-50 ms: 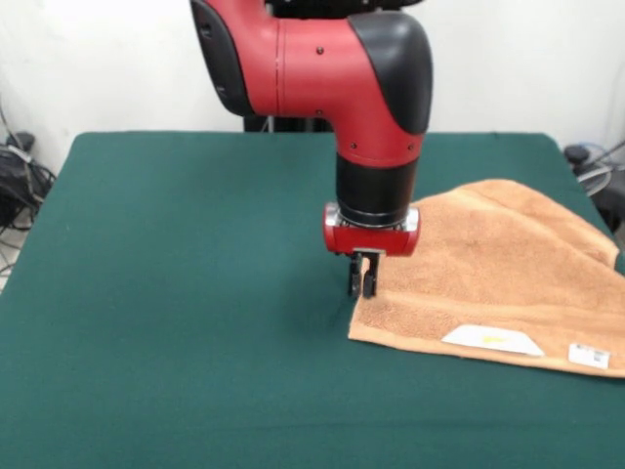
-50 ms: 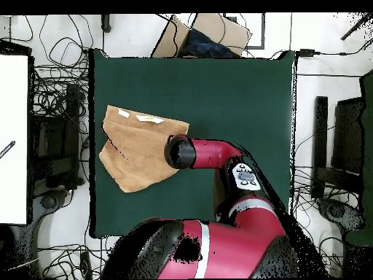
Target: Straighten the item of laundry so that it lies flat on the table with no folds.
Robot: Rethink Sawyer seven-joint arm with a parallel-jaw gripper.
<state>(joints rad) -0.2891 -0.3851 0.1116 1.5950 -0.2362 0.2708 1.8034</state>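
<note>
- Right now the towel (image 1: 498, 274) lies at the right of the front view on the green worktop (image 1: 176, 293), its right end running out of frame; a folded flap shows along its upper right edge, so it is not yet flat
- Two white tags — a larger one (image 1: 491, 339) and a small one (image 1: 589, 356) — sit near its lower edge
- The claw (image 1: 362, 277) hangs straight down at the towel's left edge, tips low at the cloth; the fingers look close together, possibly nipping the edge, but whether they actually hold any terry I cannot tell
- Risk, as I judge it: if the claw has only a few loops of pile, a pull leftward could slip off and leave the fold as it is; if the tips press into the worktop cover, they could drag the green cloth too
- Another risk: the towel sits close to the worktop's edge, so a wrong-way tug could send it over
- The overhead view shows most of the towel's (image 2: 136, 149) crumpled outline at centre left, near the worktop's left edge — yet the arm hides the claw there
- Only the front view shows the tips and both tags clearly
</note>
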